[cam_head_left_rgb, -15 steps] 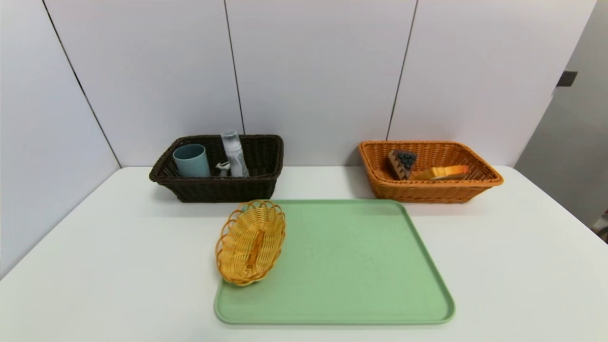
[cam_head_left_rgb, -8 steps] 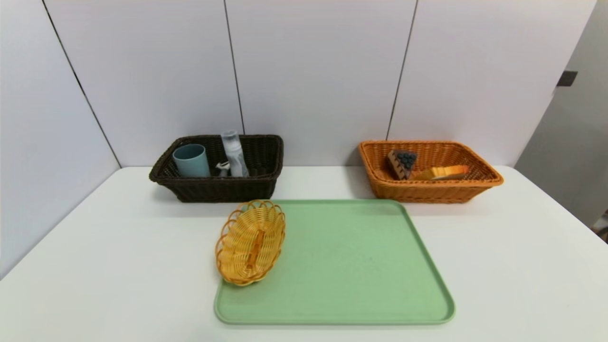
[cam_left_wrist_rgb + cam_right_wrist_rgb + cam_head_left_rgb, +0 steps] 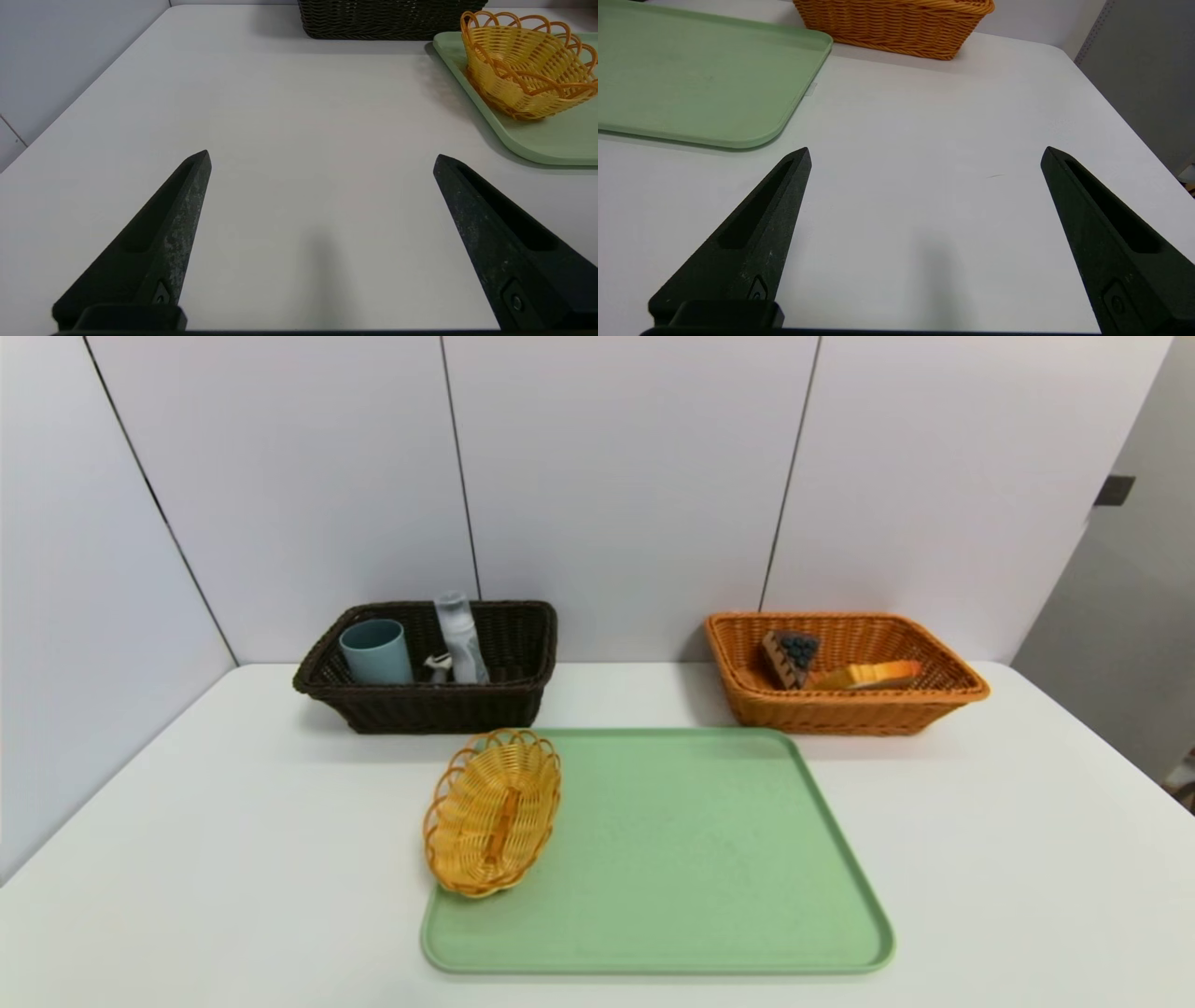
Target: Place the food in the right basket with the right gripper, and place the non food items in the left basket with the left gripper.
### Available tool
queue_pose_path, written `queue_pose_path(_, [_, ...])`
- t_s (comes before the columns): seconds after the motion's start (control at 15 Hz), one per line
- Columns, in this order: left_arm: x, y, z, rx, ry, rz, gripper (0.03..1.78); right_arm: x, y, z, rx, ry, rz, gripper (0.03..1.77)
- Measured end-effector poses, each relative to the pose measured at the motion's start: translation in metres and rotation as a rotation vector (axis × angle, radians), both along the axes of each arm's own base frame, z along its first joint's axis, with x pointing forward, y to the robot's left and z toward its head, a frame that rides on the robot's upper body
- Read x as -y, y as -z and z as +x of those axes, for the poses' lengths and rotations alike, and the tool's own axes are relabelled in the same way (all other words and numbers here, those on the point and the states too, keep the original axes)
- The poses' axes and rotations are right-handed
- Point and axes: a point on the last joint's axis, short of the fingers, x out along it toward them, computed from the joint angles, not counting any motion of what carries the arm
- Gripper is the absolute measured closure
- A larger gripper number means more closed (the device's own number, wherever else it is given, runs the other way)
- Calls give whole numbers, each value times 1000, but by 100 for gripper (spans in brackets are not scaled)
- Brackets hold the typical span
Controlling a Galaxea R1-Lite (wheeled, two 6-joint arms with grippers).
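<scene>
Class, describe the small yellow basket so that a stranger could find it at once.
Start at the green tray in the middle of the white table. On its left edge sits the small yellow basket, oval, scalloped and empty, unlike the two bigger rectangular baskets behind.

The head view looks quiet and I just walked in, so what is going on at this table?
Nothing is being handled. The dark basket holds a blue cup and a clear bottle; the orange basket holds two food pieces. A small yellow wicker basket sits on the green tray, still unsorted. The left gripper and right gripper are open and empty above bare table.
</scene>
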Motion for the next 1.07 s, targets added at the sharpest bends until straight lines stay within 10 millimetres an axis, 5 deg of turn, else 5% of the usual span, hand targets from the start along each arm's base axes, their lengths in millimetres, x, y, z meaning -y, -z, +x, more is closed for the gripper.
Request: queue_pose_path(1.07, [0, 0, 0, 0, -8, -6, 12, 0, 0, 0, -3, 21, 61, 10])
